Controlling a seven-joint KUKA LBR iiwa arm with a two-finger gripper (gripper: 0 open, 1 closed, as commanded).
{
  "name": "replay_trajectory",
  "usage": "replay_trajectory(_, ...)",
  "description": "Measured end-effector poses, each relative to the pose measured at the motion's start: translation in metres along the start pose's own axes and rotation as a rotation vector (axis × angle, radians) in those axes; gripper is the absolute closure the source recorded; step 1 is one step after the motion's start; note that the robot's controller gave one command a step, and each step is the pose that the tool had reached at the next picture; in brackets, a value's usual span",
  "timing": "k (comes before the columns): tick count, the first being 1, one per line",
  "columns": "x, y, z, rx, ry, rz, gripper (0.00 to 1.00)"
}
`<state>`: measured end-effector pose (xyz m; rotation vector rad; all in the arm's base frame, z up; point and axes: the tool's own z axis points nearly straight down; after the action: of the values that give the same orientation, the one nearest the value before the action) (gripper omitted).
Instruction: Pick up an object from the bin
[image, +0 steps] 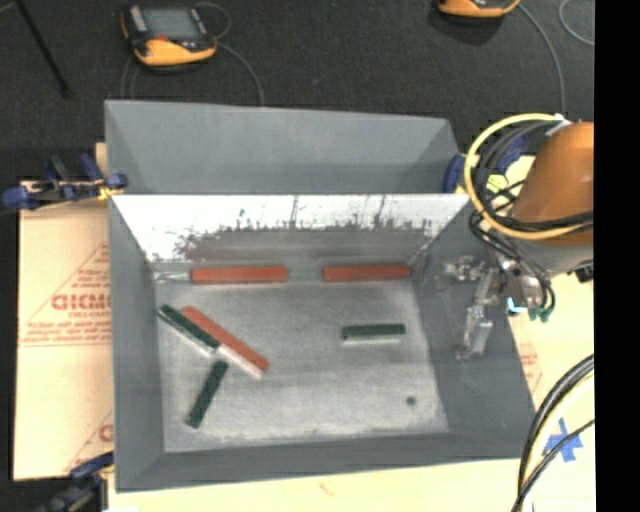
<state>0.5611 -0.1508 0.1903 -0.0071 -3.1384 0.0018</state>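
Grey metal bin (300, 458) holds loose sticks (222, 345); a red bar (374, 333) lies nearest its right edge. End effector (476, 330) hangs over the right wall, opening impossible to tell; nothing picked yet.

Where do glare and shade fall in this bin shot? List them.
Camera view: the strongest glare is a pale band along the bin's back wall, just above the left red bar and the right red bar. Camera view: the left wall and near wall look darker than the floor. Camera view: the gripper hangs over the dim right wall.
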Motion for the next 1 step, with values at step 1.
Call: replay_trajectory(1,-0.0017,0.0008,-0.0048,0.002,-0.008,-0.004,0.00)
